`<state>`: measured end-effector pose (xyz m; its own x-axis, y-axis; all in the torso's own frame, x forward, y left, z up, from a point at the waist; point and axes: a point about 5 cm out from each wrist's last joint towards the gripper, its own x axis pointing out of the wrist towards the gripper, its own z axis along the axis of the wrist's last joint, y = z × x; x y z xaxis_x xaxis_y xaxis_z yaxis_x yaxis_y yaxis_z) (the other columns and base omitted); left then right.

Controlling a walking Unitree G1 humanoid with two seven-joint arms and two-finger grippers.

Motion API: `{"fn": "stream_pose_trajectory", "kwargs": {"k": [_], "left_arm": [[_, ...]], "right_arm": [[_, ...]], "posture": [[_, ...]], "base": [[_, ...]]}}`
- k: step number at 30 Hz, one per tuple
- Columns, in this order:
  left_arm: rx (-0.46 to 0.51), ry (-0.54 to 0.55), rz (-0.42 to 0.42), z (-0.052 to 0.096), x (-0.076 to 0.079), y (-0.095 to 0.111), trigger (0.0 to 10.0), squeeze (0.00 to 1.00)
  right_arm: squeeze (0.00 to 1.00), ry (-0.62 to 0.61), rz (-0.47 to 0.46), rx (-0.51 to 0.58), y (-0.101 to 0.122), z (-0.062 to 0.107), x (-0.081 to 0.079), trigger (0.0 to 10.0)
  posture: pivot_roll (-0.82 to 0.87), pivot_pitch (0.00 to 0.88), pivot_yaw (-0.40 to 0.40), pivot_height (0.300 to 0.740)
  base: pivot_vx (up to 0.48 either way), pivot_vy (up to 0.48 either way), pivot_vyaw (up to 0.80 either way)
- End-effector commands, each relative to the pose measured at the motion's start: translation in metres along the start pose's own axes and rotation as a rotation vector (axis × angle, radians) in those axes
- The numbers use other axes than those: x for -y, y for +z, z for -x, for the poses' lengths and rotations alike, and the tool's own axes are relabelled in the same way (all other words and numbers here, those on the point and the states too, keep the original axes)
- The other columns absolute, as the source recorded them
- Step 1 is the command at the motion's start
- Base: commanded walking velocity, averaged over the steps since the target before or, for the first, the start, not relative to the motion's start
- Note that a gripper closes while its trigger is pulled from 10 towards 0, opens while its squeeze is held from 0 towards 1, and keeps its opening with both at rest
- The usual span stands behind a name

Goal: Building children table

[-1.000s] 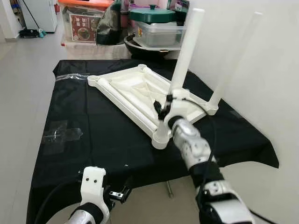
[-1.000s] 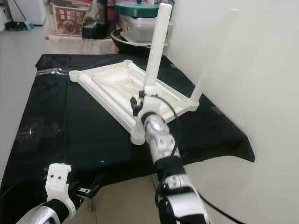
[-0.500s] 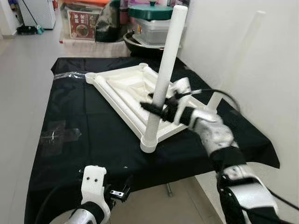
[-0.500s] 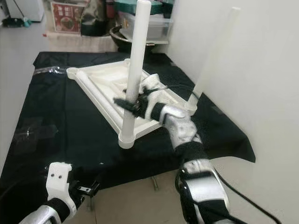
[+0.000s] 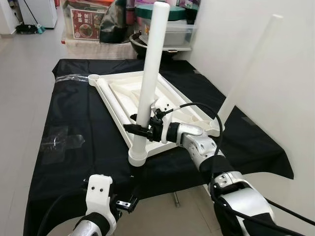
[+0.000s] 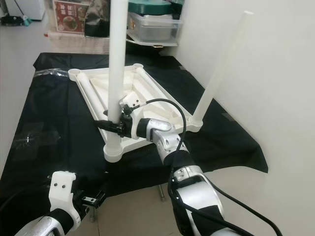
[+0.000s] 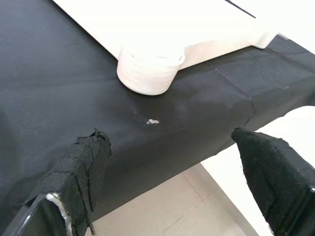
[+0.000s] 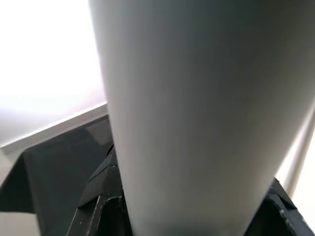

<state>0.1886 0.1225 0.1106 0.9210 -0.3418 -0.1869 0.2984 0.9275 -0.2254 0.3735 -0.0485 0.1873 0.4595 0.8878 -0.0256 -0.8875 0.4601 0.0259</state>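
So my right pincer (image 5: 140,130) is clamped around the near white table leg (image 5: 150,73), down low, just above the round corner socket (image 5: 138,157) it stands in. The leg is upright, poking way up past the storage stuff at the back. That socket is the near corner of the white kids' tabletop (image 5: 128,93), which is lying upside down on the black cloth (image 5: 74,118) covering the table. A second white leg (image 5: 246,69) stands in the corner by the white wall (image 5: 285,98), leaning a bit. My left pincer (image 7: 172,182) hangs low off the near edge of the table, fingers (image 7: 83,167) spread wide with nothing between them, pointed toward that same socket. Further back on a cloth-covered surface there's a plastic bin (image 5: 88,22) and a green-lidded pot (image 5: 160,12).
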Motion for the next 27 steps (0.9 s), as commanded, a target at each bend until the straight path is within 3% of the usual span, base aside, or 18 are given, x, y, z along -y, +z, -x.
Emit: {"fn": "stream_pose_trajectory", "kwargs": {"k": [1, 3, 5, 7, 8, 12, 13, 14, 15, 18, 19, 20, 21, 22, 23, 25, 26, 27], "left_arm": [[-0.009, -0.002, 0.012, -0.001, 0.002, -0.004, 10.0, 0.00], [-0.009, -0.001, 0.015, 0.000, 0.002, -0.004, 10.0, 0.00], [-0.009, -0.001, 0.015, 0.000, 0.002, -0.004, 10.0, 0.00], [-0.012, -0.005, 0.016, 0.000, 0.003, -0.004, 10.0, 0.00], [-0.014, -0.007, 0.018, 0.000, 0.003, -0.003, 10.0, 0.00], [-0.014, -0.007, 0.018, 0.000, 0.003, -0.003, 10.0, 0.00], [-0.015, -0.005, 0.024, 0.000, 0.004, -0.004, 10.0, 0.00], [-0.015, -0.005, 0.026, 0.000, 0.004, -0.004, 10.0, 0.00], [-0.016, -0.005, 0.028, 0.001, 0.003, -0.004, 10.0, 0.00], [-0.016, -0.006, 0.029, 0.001, 0.003, -0.004, 10.0, 0.00], [-0.016, -0.007, 0.030, 0.001, 0.003, -0.005, 10.0, 0.00], [-0.016, -0.007, 0.030, 0.001, 0.003, -0.005, 10.0, 0.00], [-0.017, -0.010, 0.031, 0.000, 0.003, -0.005, 10.0, 0.00], [-0.017, -0.012, 0.031, 0.000, 0.003, -0.005, 10.0, 0.00], [-0.017, -0.014, 0.033, 0.000, 0.003, -0.005, 10.0, 0.00], [-0.016, -0.016, 0.034, 0.000, 0.003, -0.005, 10.0, 0.00], [-0.016, -0.016, 0.034, 0.000, 0.003, -0.005, 10.0, 0.00], [-0.016, -0.016, 0.035, 0.000, 0.003, -0.005, 10.0, 0.00]], "right_arm": [[0.00, -0.222, 0.002, -0.029, 0.000, 0.005, 0.017, 0.0], [0.00, -0.472, 0.001, -0.092, -0.006, 0.013, 0.032, 0.0], [0.00, -0.512, 0.001, -0.103, -0.007, 0.014, 0.034, 0.0], [0.00, -0.938, -0.034, -0.114, -0.020, 0.048, 0.055, 0.0], [0.00, -1.163, -0.096, -0.086, -0.032, 0.068, 0.052, 0.0], [0.00, -1.195, -0.111, -0.065, -0.034, 0.071, 0.047, 0.0], [0.00, -1.152, -0.100, -0.062, -0.035, 0.060, 0.031, 0.0], [0.00, -1.149, -0.097, -0.060, -0.035, 0.057, 0.026, 0.0], [0.00, -1.082, -0.089, -0.043, -0.032, 0.048, 0.019, 10.0], [0.00, -1.042, -0.084, -0.033, -0.030, 0.041, 0.015, 10.0], [0.11, -1.023, -0.080, 0.014, -0.024, 0.038, 0.013, 10.0], [0.11, -1.023, -0.080, 0.014, -0.024, 0.038, 0.013, 10.0], [1.00, -0.974, -0.088, 0.061, -0.015, 0.033, 0.014, 10.0], [1.00, -0.945, -0.083, 0.097, -0.004, 0.031, 0.015, 10.0], [0.00, -0.841, -0.112, 0.160, 0.011, 0.026, 0.018, 10.0], [0.00, -0.641, -0.170, 0.280, 0.034, 0.022, 0.019, 10.0], [0.00, -0.641, -0.170, 0.280, 0.034, 0.022, 0.019, 10.0], [0.00, -0.556, -0.192, 0.337, 0.042, 0.023, 0.018, 10.0]], "posture": [[0.19, 0.000, -0.169, 0.740], [0.19, 0.000, -0.169, 0.740], [0.19, 0.000, -0.169, 0.740], [0.18, 0.000, -0.160, 0.740], [0.18, 0.000, -0.157, 0.740], [0.18, 0.000, -0.157, 0.740], [0.18, 0.000, -0.154, 0.740], [0.18, 0.000, -0.154, 0.740], [0.17, 0.000, -0.153, 0.740], [0.17, 0.000, -0.153, 0.740], [0.17, 0.000, -0.153, 0.740], [0.17, 0.000, -0.153, 0.740], [0.17, 0.000, -0.153, 0.740], [0.17, 0.000, -0.153, 0.740], [0.17, 0.000, -0.154, 0.740], [0.16, 0.000, -0.150, 0.740], [0.16, 0.000, -0.150, 0.740], [0.16, 0.000, -0.150, 0.740]], "base": [[0.000, 0.000, 0.00], [0.000, 0.000, 0.00], [0.000, 0.000, 0.00], [0.000, 0.000, 0.00], [0.000, 0.000, 0.00], [0.000, 0.000, 0.00], [0.000, 0.000, 0.00], [0.000, 0.000, 0.00], [0.000, 0.000, 0.00], [0.000, 0.000, 0.00], [0.000, 0.000, 0.00], [0.000, 0.000, 0.00], [0.000, 0.000, 0.00], [0.000, 0.000, 0.00], [0.000, 0.000, 0.00], [0.000, 0.000, 0.00], [0.000, 0.000, 0.00], [0.000, 0.000, 0.00]]}}
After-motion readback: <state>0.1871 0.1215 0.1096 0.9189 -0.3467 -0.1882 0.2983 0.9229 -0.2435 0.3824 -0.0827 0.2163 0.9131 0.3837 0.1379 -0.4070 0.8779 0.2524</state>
